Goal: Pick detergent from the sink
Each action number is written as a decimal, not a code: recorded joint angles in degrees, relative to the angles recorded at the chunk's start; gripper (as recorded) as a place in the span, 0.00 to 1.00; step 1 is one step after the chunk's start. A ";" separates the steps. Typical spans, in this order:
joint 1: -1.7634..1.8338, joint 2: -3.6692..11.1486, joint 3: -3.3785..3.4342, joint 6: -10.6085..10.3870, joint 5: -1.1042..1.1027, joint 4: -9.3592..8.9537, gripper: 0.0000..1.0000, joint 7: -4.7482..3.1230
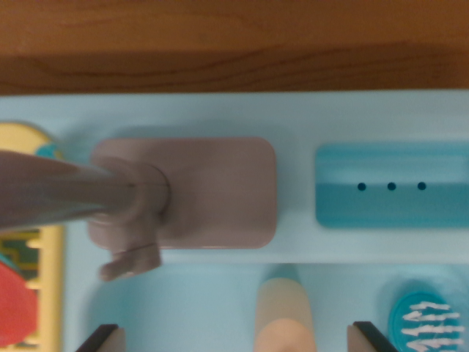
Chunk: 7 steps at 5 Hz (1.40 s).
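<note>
A beige, rounded bottle-like shape (286, 317), which I take to be the detergent, rises from the pale blue sink basin (198, 308) at the bottom of the wrist view. Only its upper end shows. My gripper (234, 340) is open, with just the two dark fingertips (100, 339) showing at the bottom edge. The beige shape lies between them, closer to the one on the wrist view's right, and touches neither.
A grey toy faucet (198, 192) stands on the sink's back ledge (293, 114), its spout (51, 192) reaching left. A teal soap dish (392, 187) sits at the right. A teal brush (426, 323) lies in the basin. A yellow rack (40, 253) with a red item (15, 309) is at the left. Wood surface (234, 40) lies beyond.
</note>
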 joint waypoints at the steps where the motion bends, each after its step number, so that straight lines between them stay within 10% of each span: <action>1: 0.00 0.00 0.00 0.00 0.00 0.00 0.00 0.00; 7: -0.54 1.67 -0.49 -6.60 0.53 -5.06 0.00 -1.92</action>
